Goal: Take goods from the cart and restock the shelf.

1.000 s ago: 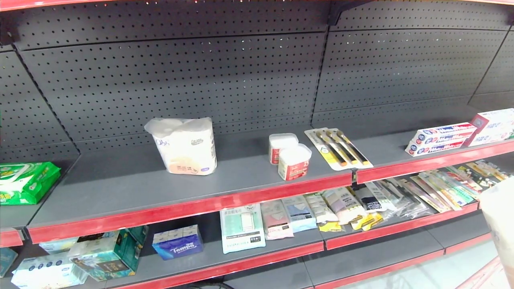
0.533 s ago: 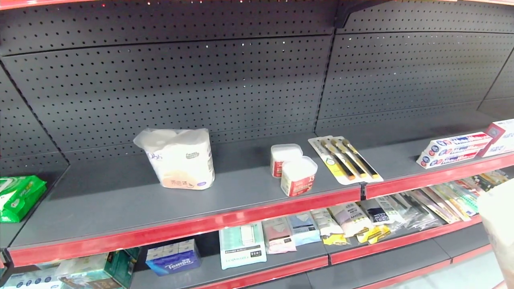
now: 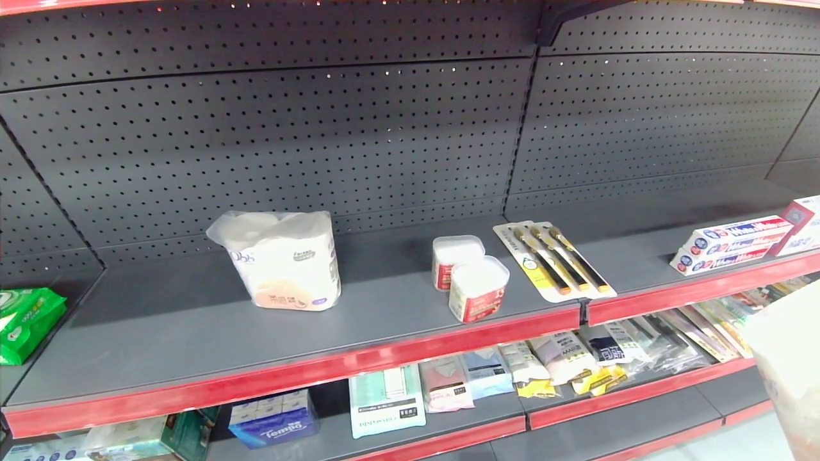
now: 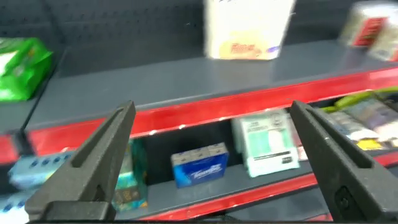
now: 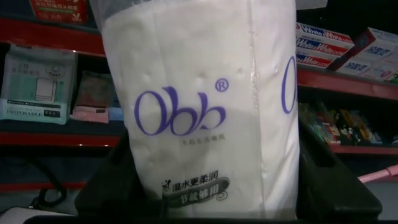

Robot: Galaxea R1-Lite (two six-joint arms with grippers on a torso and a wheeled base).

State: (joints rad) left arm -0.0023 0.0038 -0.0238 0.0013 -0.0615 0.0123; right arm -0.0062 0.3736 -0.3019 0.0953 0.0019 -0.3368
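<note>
left gripper: fingers spread wide apart | right gripper: squeezes the paper roll pack from both sides

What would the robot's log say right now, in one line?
step: restock shelf | right hand: shut on paper roll pack | left hand: open, empty | shelf: matching pack standing there

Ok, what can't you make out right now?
Held roll pack: cut off by the head view's right edge; top and bottom run past the right wrist view.
Packets on the lower shelf: partly hidden behind that pack, head view.
Green pack: cut by head view's left edge.
Tubs: cut off at the left wrist view's edge.
</note>
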